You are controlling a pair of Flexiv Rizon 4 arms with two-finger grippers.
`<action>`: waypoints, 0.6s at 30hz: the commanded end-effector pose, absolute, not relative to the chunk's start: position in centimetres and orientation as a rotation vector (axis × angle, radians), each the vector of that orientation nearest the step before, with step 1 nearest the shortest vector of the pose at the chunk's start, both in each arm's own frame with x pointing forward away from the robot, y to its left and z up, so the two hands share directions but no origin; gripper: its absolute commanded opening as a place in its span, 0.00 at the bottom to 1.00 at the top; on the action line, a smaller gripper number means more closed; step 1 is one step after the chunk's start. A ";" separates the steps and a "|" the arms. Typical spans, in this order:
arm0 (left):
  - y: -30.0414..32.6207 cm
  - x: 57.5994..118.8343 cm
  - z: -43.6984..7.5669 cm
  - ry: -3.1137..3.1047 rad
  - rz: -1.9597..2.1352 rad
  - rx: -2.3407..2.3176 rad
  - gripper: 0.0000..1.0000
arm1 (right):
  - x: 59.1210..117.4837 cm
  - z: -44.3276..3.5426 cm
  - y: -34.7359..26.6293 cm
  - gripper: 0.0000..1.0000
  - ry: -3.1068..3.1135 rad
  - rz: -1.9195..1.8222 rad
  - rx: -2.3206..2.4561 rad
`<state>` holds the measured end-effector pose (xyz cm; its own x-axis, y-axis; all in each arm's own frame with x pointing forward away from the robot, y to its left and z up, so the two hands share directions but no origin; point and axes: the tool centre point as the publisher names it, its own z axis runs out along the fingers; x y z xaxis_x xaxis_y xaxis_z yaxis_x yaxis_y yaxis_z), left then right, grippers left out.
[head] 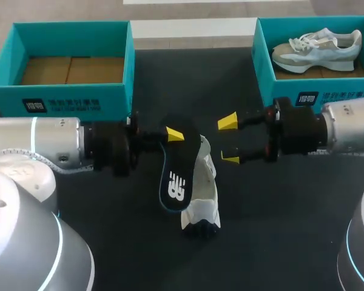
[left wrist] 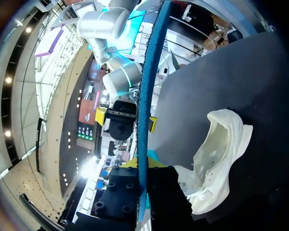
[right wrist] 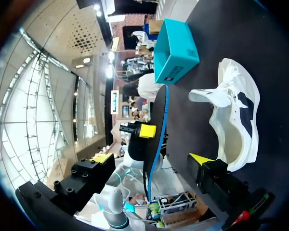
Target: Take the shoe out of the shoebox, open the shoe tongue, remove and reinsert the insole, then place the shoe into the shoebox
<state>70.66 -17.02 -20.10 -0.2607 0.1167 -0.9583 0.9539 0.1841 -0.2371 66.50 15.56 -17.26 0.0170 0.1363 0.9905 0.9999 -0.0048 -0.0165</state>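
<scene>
Left gripper [head: 171,136] clasped the black, blue-edged insole [head: 177,182], out of the white sneaker [head: 204,205]; right gripper [head: 229,141] at three o'clock gaped; reinsertion, boxing remained.

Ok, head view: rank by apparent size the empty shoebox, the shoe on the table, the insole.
1. empty shoebox
2. shoe on the table and insole: alike; the raised insole is nearer the camera, so unranked.

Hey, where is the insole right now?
In the head view the insole is mid-table, clamped in the left gripper, just left of the white shoe lying on the table. The open right gripper faces it from the right.
</scene>
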 end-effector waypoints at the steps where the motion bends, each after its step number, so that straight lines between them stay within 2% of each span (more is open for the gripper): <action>1: -17.0 70.5 -20.0 1.578 -1.189 1.053 0.00 | 66.5 -16.7 15.5 1.00 -1.507 -1.199 -1.271; 6: -17.0 70.4 -19.9 1.599 -1.211 1.048 0.00 | 66.4 -15.5 15.3 1.00 -2.041 -1.217 -1.120; 10: -16.8 69.8 -20.0 1.655 -1.310 1.019 0.00 | 66.1 -15.6 15.7 1.00 -2.320 -1.264 -0.815; 18: -16.6 68.6 -20.2 1.772 -1.492 0.987 0.00 | 64.9 -15.7 15.3 1.00 -2.483 -1.197 -0.655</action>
<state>68.30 -17.31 -20.54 -0.5269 0.1289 -0.8401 0.8497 0.1004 -0.5175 65.30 15.68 -16.25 -0.5012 0.2980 0.8124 0.8630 0.2418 0.4437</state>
